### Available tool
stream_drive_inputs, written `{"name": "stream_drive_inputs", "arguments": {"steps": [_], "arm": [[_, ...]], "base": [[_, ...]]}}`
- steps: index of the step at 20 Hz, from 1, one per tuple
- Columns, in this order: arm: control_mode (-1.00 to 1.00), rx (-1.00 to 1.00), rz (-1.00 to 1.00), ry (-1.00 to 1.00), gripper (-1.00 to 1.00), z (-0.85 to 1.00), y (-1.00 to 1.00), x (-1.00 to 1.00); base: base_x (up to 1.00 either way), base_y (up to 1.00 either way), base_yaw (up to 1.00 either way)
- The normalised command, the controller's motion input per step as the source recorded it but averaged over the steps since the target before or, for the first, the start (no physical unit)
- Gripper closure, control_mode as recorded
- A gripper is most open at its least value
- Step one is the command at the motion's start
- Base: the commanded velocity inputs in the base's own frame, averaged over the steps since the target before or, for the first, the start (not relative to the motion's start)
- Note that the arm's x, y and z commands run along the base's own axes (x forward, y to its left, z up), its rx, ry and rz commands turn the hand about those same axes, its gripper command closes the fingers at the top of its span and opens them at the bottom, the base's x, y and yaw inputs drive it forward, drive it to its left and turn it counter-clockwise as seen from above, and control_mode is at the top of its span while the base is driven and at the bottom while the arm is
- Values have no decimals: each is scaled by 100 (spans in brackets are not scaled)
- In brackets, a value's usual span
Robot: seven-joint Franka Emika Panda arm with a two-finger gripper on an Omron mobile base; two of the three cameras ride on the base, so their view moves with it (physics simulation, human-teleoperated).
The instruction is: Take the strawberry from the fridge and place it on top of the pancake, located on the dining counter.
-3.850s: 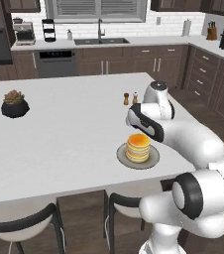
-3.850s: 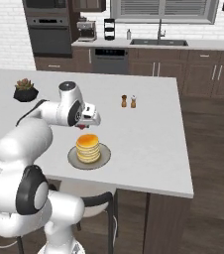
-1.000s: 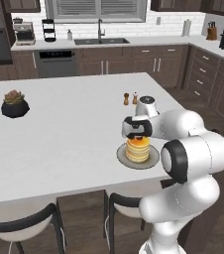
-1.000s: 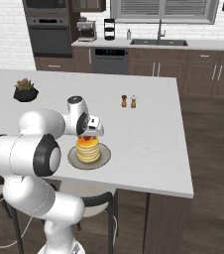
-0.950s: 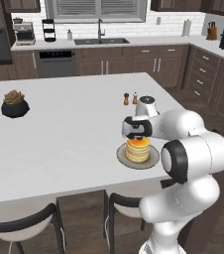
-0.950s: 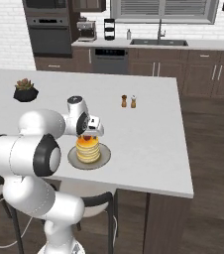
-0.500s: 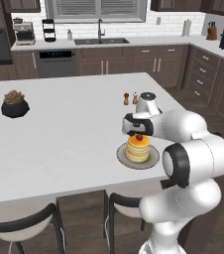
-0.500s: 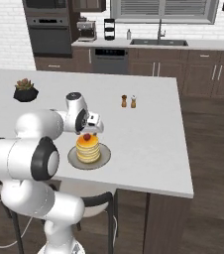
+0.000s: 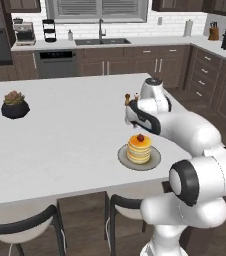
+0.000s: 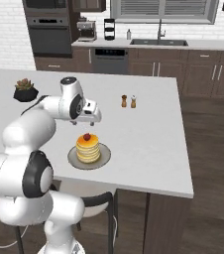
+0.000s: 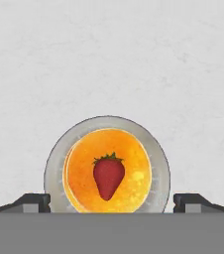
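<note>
While the small bright-red strawberry (image 11: 108, 177) is sitting on the golden stacked pancake (image 11: 107, 170) on its round grey plate (image 11: 54, 163) on the white dining counter (image 9: 60, 135), the two-finger gripper (image 11: 112, 201) is hanging above, jaws spread wide and empty; lifting straight up is looking wisest, avoiding any nudge

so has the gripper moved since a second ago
Yes. In the left base view the gripper has lifted off the pancake toward the shakers, leaving the strawberry on top, fingers wide apart.
</note>
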Motion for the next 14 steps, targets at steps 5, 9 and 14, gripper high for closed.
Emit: {"name": "stream_drive_inputs", "arguments": {"steps": [5, 9, 14], "arm": [[-100, 0, -2, -6, -100, 48, 17, -78], [-100, 0, -2, -6, -100, 40, 38, -94], [-100, 0, 0, -2, -100, 14, 69, -96]], "base": [[0, 0, 0], [0, 0, 0], [0, 0, 0]]}}
